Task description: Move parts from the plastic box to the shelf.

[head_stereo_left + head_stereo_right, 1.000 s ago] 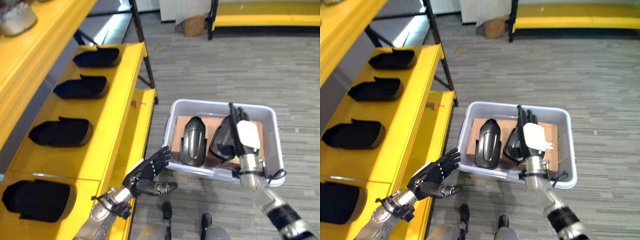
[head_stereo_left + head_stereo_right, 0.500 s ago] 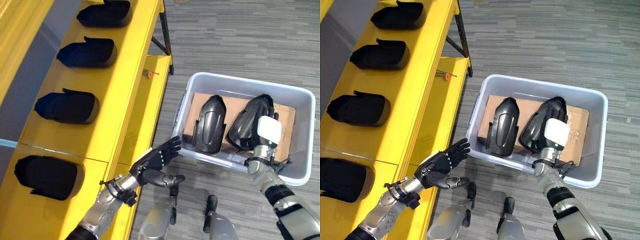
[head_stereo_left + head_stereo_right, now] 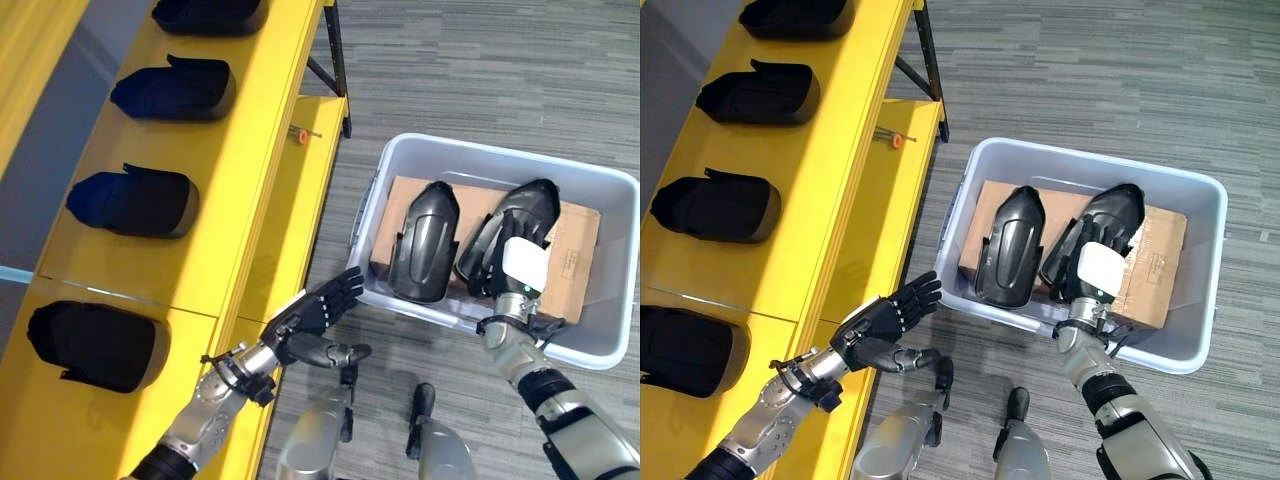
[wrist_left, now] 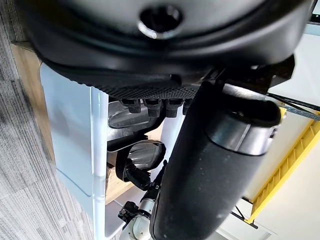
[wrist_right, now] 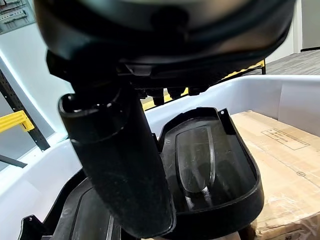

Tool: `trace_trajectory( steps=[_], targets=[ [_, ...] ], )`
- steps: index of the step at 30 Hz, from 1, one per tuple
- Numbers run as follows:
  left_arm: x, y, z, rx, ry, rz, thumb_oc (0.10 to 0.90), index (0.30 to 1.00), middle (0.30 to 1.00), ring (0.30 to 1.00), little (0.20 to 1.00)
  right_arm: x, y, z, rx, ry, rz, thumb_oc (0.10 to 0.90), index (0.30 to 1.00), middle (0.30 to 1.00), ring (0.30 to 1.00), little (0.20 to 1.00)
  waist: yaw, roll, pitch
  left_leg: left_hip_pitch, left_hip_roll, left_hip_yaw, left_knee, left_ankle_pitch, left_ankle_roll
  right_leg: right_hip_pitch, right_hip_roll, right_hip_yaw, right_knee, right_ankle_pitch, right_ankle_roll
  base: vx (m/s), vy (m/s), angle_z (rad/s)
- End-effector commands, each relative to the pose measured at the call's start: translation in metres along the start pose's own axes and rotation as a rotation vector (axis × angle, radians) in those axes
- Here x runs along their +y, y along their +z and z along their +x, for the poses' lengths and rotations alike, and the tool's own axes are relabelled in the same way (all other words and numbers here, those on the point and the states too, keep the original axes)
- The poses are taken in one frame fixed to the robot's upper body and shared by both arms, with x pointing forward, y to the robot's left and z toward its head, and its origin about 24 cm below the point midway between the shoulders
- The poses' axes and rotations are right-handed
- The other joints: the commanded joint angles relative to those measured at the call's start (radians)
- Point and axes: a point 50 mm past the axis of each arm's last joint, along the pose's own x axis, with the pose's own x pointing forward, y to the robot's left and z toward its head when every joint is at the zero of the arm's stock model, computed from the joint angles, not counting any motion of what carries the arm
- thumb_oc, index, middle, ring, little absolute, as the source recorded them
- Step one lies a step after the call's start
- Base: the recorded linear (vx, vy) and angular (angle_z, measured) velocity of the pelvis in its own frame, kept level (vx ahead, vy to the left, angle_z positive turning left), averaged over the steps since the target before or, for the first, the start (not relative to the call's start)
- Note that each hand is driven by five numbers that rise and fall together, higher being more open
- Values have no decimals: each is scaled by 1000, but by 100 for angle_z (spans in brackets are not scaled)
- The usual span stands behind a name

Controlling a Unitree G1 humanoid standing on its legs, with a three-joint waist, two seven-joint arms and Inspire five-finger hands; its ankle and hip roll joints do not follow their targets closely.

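Observation:
A grey plastic box (image 3: 500,158) stands on the floor with two black shell-shaped parts in it, one on the left (image 3: 425,240) and one on the right (image 3: 512,218). My right hand (image 3: 522,268), its back in a white cover, rests open against the right part (image 5: 200,165) with its fingers straight over it. My left hand (image 3: 312,315) hangs open just outside the box's near left corner, beside the yellow shelf (image 3: 250,180). It holds nothing. Several more black parts (image 3: 135,200) lie in a row on the shelf.
A cardboard carton (image 3: 578,250) lies under the parts in the box. A lower yellow shelf board (image 3: 300,200) juts out between the shelf and the box, with a small orange piece (image 3: 300,133) on it. Grey carpet (image 3: 480,60) spreads beyond the box.
The camera has shifted a little, so the box sits slightly higher and further right in the picture. My right hand has settled closer onto the right part. The left hand stays open.

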Motion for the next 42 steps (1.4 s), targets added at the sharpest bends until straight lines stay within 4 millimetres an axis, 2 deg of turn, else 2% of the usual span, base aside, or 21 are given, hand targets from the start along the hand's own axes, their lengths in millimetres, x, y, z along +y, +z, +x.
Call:
trace_trajectory(
  steps=[1,4,9,14,22,30,38,42],
  targets=[
    [-14,25,11,-180,-44,16,900,1000,1000,1000,1000,-41,45,18,-202,-263,134,900,1000,1000,1000,1000,-18,-25,-19,-50,-11,49,87,-111,1,-12,-20,18,102,-78,-13,4,60,-4],
    [-16,25,10,-197,-26,12,900,1000,1000,1000,1000,-50,56,8,-284,-348,189,900,1000,1000,1000,1000,-30,-25,-14,-47,-10,53,83,-113,3,-24,-20,24,109,-78,-11,2,42,-1],
    [-17,24,9,-204,-19,4,900,1000,1000,1000,1000,-53,62,2,-321,-368,212,900,1000,1000,1000,1000,-38,-25,-12,-43,-10,57,80,-114,4,-31,-19,27,114,-78,-10,0,0,0],
    [-17,20,9,-196,-9,18,900,1000,1000,1000,1000,-45,55,-12,-329,-326,184,900,1000,1000,1000,1000,-57,-22,-4,-36,-8,66,78,-118,4,-55,-20,35,133,-78,-8,-9,46,-5],
    [-16,22,11,-194,-17,16,900,1000,1000,1000,1000,-40,47,-1,-253,-277,157,900,1000,1000,1000,1000,-52,-13,10,-33,-12,69,68,-115,6,-74,-25,30,146,-76,-8,-15,11,-4],
    [-17,25,16,-195,-29,13,900,1000,1000,1000,1000,-38,52,10,-237,-228,123,900,1000,1000,1000,1000,-42,-5,24,-39,-17,66,68,-113,10,-95,-28,24,165,-76,-10,0,0,0],
    [-18,24,23,-189,-39,16,900,1000,1000,1000,1000,-48,85,21,-398,-256,9,900,1000,1000,1000,1000,-28,2,45,-66,-21,62,74,-106,10,-133,-30,15,191,-79,-11,-8,3,0],
    [-17,25,24,-191,-40,16,900,1000,1000,1000,1000,-50,89,26,-391,-245,-25,900,1000,1000,1000,1000,-23,2,50,-76,-21,61,75,-104,10,-146,-28,14,203,-82,-13,0,0,0]
  ],
)
